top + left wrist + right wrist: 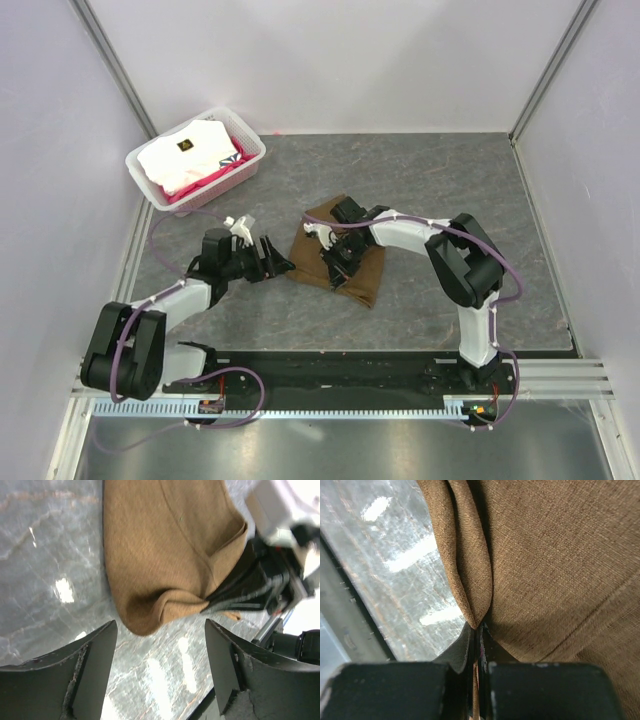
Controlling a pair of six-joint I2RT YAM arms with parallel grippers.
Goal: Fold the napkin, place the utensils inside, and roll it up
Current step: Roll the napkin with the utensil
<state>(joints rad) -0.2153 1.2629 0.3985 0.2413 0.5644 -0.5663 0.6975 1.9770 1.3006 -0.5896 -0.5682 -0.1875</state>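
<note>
The brown napkin (365, 278) lies folded on the grey table (450, 180), near its middle. My right gripper (336, 260) reaches over it from the right. In the right wrist view this gripper (479, 628) is shut on a pinched fold of the napkin (555, 555). My left gripper (276, 258) stands just left of the napkin's edge. The left wrist view shows it (160, 625) open, with bare table between its fingers and the napkin's (165, 555) rounded corner just beyond the tips. The utensils are out of view.
A white basket (256, 151) holding white and pink folded cloths (185, 157) stands at the back left corner. White walls and metal posts close the table at the sides and back. The arm bases sit on a rail at the near edge.
</note>
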